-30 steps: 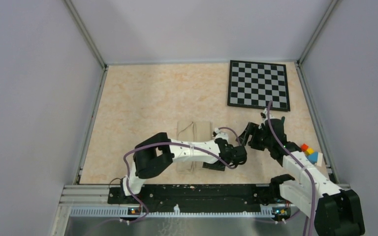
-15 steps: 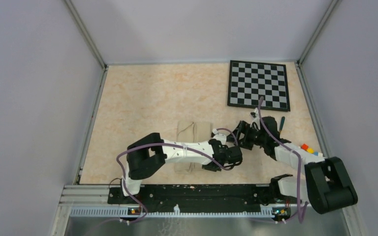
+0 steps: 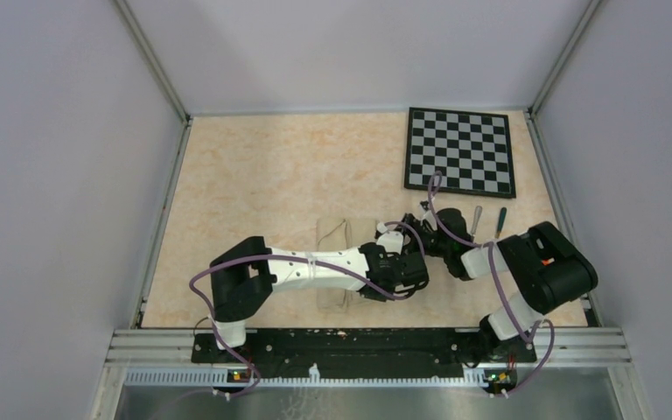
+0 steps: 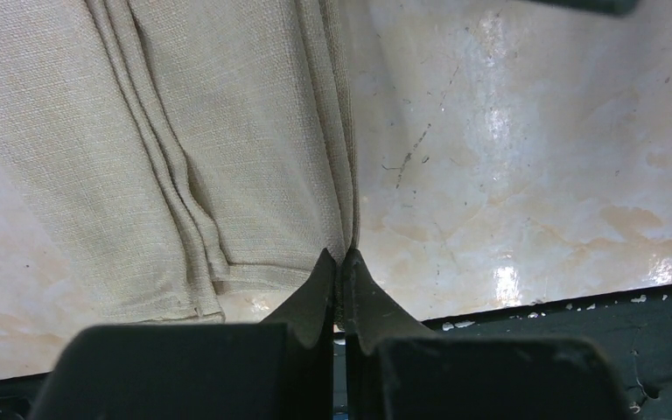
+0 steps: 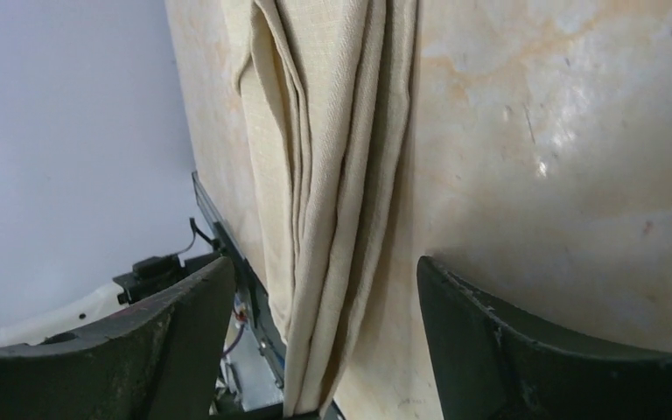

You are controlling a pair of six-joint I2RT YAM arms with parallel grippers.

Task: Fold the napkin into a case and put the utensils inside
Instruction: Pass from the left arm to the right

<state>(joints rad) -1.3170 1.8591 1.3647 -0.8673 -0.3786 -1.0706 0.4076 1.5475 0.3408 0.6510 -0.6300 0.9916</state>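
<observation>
Napkin (image 3: 339, 232) lay at the centre of the table (image 3: 262, 175), partly hidden under the left forearm in the top view. It was folded into a narrow multi-layer strip, not yet a finished case.

Orientation: the long axis ran top to bottom of the top-view frame, from the rail (image 3: 341, 346) side toward the far wall. The pleats followed the same axis in both wrist views. Which end would be the open mouth could not be told.

Left gripper (image 4: 341, 262): fingers pressed together with no visible gap. The tips met exactly on the napkin's right-hand folded edge at its lower corner, so this was judged a pinch on that edge.

Right gripper (image 5: 324, 262): jaws spread wide and holding nothing. The strip was seen through the gap, beyond the tips.

Handling (judgement):
- The cloth was light, soft and limp, with no stiffness of its own.
- The stacked layers were likely to slide over each other and spring open if released.
- The best hold was on a folded edge or corner, taking all layers at once.
- It would be better dragged flat than lifted.

The knife (image 3: 476, 220) and spoon (image 3: 500, 222) lay side by side just below the checkered board (image 3: 460, 150), well to the right of the napkin. Both pointed roughly up-frame, and neither was inside the cloth.
</observation>
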